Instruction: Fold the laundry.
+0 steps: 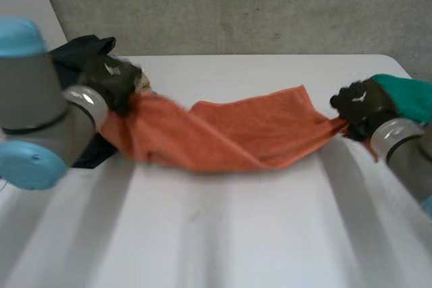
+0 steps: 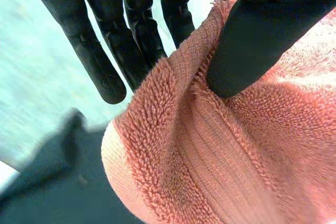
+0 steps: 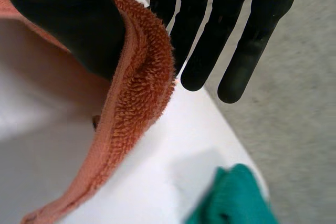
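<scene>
We see an orange towel [image 1: 236,133] of thick terry. Its loops stand up in a coarse pile, and a flat ribbed band runs along the hem. It is drawn out into a long, sagging strip between the two hands, over the far half of the smooth white bench [image 1: 236,234]. One layer is folded over another, so a pointed flap sticks up right of the middle. We cannot tell whether the low middle of the strip rests on the bench or hangs just above it.

The left hand [image 1: 115,79], black and matte, grasps the towel's left end, where the cloth is bunched into soft ridges. In the left wrist view its thumb [image 2: 262,35] presses into the ribbed band and its straight fingers [image 2: 142,45] lie against the other side of the fold, so the towel is pinched between them.

The right hand [image 1: 361,106] grasps the right end, which narrows to a tight gather at its fingertips. In the right wrist view the fuzzy hem runs between the thumb [image 3: 68,19] and the straight fingers [image 3: 210,40], held by the thumb against the nearest of them.

A dark cloth [image 1: 81,52] lies crumpled just behind and under the left hand at the bench's far left corner. A green cloth [image 1: 405,96] lies just beside the right hand near the bench's right edge. Behind the bench stands a rough grey wall [image 1: 236,5].
</scene>
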Motion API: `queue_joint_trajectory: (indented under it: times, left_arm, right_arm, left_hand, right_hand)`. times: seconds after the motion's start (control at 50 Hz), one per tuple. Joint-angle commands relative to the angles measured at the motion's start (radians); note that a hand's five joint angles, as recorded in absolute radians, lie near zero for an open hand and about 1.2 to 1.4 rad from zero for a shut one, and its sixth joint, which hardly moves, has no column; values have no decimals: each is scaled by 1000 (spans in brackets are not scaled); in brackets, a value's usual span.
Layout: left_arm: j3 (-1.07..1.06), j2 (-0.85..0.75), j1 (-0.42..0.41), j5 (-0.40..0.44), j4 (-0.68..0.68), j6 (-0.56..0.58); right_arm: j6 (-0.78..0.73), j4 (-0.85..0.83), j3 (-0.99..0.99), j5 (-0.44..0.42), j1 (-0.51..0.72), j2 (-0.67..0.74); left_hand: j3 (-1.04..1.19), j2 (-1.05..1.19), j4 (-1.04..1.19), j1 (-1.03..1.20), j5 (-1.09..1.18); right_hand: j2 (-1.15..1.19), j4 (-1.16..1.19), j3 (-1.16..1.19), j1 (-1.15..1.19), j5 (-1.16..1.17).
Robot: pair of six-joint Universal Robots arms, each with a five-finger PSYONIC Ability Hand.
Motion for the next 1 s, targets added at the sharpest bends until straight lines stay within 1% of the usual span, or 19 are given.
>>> queue_joint_trajectory:
  times: [0.02,0.12,0.14,0.22,0.32,0.4,0.42,0.48,0.54,0.58,0.62,0.66,0.68,0.7,0.74,0.76,0.82,0.88,1.0]
  left_arm:
    - [-16,219,13,8,-51,-130]
    - [-12,274,53,11,-153,-144]
    - [-16,282,81,14,-176,-144]
    - [-23,282,119,38,-188,-144]
    - [-42,263,125,92,-187,-139]
    - [-46,176,132,110,-182,-138]
    - [-43,149,132,110,-179,-135]
    - [-13,41,130,107,-165,-132]
    - [62,-58,124,101,-104,-130]
    - [109,-103,113,101,-56,-130]
    - [195,-151,113,104,51,-132]
    - [249,-171,115,106,143,-133]
    - [296,-183,113,106,254,-138]
    - [316,-186,113,104,319,-142]
    - [349,-191,113,98,442,-146]
    - [361,-191,107,101,564,-147]
    - [373,-194,106,98,751,-156]
    - [369,-198,106,98,815,-178]
    - [326,-204,110,101,817,-236]
  right_arm:
    - [-100,230,-131,2,-67,-144]
    - [-140,394,-278,1,-124,-218]
    - [-146,417,-300,-1,-133,-227]
    - [-165,514,-384,-10,-165,-265]
    - [-169,572,-401,-28,-164,-276]
    - [-174,599,-380,-38,-172,-210]
    - [-186,600,-375,-36,-170,-148]
    - [-217,600,-383,-16,-159,-65]
    - [-243,585,-404,-4,-158,3]
    - [-231,541,-447,22,-153,56]
    - [-216,484,-489,51,-145,104]
    - [-188,369,-565,102,-118,149]
    - [-176,321,-590,117,-107,153]
    - [-163,269,-614,131,-98,158]
    - [-118,81,-659,154,-80,153]
    - [-102,3,-661,154,-72,150]
    - [-51,-269,-638,154,-64,130]
    - [-44,-397,-595,153,-63,106]
    - [-31,-357,-552,136,-49,121]
  left_hand:
    - [212,202,200,252,281]
    - [212,202,200,252,281]
    - [212,202,200,252,281]
    - [212,202,200,252,281]
    - [212,202,200,252,281]
    - [212,202,200,252,281]
    - [212,202,200,252,281]
    - [212,202,200,252,281]
    - [212,202,200,252,281]
    - [212,202,200,252,281]
    - [212,202,200,252,281]
    - [212,202,200,252,281]
    - [212,202,200,252,281]
    - [212,202,200,252,281]
    - [212,202,200,252,281]
    - [212,202,200,252,281]
    - [212,202,200,252,281]
    - [212,202,200,252,281]
    - [212,202,200,252,281]
  right_hand:
    - [214,198,206,260,228]
    - [214,198,206,260,228]
    - [214,198,206,260,228]
    - [214,198,206,260,228]
    - [214,198,206,260,228]
    - [214,198,206,260,228]
    - [214,198,206,260,228]
    - [214,198,206,260,228]
    - [214,198,206,260,228]
    - [214,198,206,260,228]
    - [214,198,206,260,228]
    - [214,198,206,260,228]
    - [214,198,206,260,228]
    - [214,198,206,260,228]
    - [214,198,206,260,228]
    - [214,198,206,260,228]
    - [214,198,206,260,228]
    - [214,198,206,260,228]
    - [214,198,206,260,228]
